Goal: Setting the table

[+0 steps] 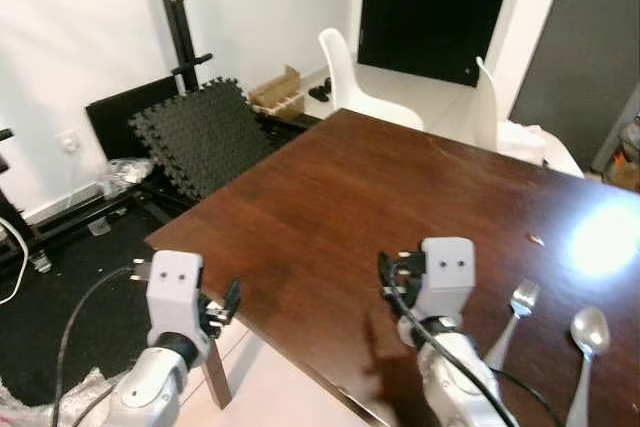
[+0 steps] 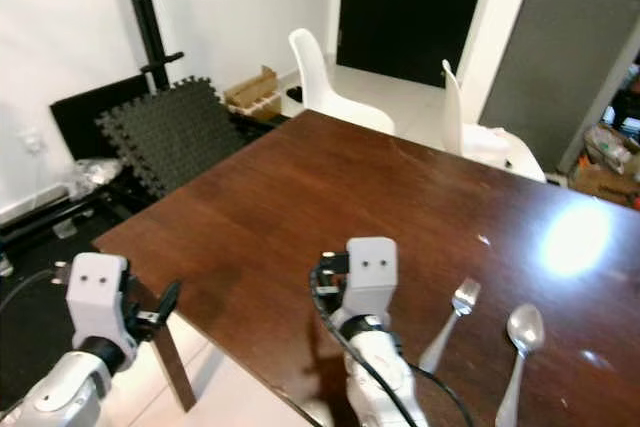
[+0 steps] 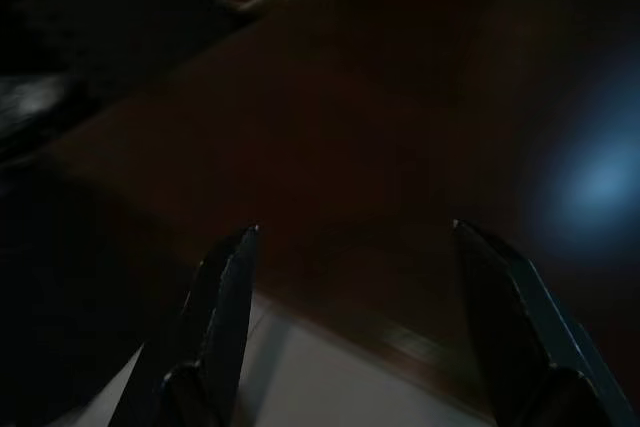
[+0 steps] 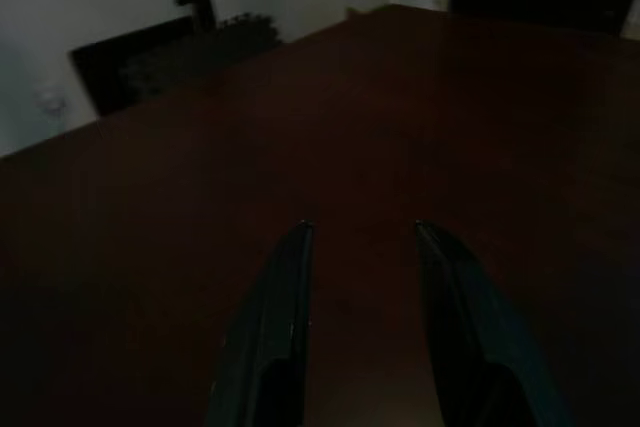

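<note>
Left eye view has us looking down over a dark brown wooden table [image 1: 340, 197], and the right gripper [image 4: 360, 237] is up over the near part of it, its two black fingers [image 4: 280, 317] spread a little way with nothing between them. Off to that gripper's right, lying flat on the tabletop near the front edge, there's a fork [image 1: 514, 315], tines pointing away from the robot. Just beside the fork, further right again, sits a spoon [image 1: 586, 347], bowl away from the robot too. Both pieces are apart from the right gripper, neither one touched.

Over on the other side, the left gripper [image 3: 350, 237] hangs out past the table's near-left edge, above the pale floor [image 1: 270, 387], fingers wide apart and holding nothing. The cutlery is well away from it, clear across the table front.

Behind the table stand two white chairs [image 1: 360, 82], with a black door [image 1: 430, 7] beyond. To the left, black foam mats [image 1: 200, 132] lean by the white wall, and a cardboard box [image 1: 277, 92] sits on the floor near them.
</note>
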`<state>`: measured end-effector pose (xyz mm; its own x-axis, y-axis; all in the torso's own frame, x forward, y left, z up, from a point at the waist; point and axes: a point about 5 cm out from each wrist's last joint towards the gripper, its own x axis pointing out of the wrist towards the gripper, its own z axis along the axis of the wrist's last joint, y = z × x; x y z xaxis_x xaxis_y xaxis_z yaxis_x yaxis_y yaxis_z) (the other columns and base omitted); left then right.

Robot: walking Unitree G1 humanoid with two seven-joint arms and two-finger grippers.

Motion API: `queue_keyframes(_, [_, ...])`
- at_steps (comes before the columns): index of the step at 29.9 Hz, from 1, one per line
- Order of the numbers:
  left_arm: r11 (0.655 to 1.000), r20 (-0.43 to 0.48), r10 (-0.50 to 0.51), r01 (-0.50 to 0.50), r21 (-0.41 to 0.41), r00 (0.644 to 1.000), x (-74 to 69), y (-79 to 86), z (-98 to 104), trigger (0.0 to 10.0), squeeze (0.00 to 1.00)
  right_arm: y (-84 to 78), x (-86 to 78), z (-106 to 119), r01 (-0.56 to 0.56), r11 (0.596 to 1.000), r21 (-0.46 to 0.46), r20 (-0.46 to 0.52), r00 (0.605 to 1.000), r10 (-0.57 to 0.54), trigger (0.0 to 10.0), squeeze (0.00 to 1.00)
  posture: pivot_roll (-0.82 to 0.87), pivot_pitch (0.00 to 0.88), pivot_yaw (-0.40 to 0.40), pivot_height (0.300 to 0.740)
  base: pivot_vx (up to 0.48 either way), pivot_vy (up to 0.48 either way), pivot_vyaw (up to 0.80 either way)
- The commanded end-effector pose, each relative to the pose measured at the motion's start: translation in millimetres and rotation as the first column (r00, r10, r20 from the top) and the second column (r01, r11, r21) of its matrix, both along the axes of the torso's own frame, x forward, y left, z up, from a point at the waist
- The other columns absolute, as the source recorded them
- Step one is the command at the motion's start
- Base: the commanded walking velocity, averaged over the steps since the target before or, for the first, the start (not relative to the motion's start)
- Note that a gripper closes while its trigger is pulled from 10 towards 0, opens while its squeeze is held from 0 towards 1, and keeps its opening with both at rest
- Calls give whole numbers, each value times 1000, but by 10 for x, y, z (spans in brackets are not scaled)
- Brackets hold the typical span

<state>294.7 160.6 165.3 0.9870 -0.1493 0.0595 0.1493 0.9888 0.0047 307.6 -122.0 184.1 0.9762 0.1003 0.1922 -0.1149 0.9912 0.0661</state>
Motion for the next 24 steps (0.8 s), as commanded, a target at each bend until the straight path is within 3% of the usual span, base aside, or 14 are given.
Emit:
queue_keyframes(1, [1000,-26,20,-20,8,999,-24,46,-62,10000,0,63,-20,-48,-25,1000,12,-15,1000,25,10000,0,35,118,64,740,0,0,781])
queue_keyframes(24, [999,-46,28,-27,24,999,-29,47,-92,10000,0,98,-25,-53,-47,999,14,-14,999,47,10000,0,38,118,66,740,0,0,786])
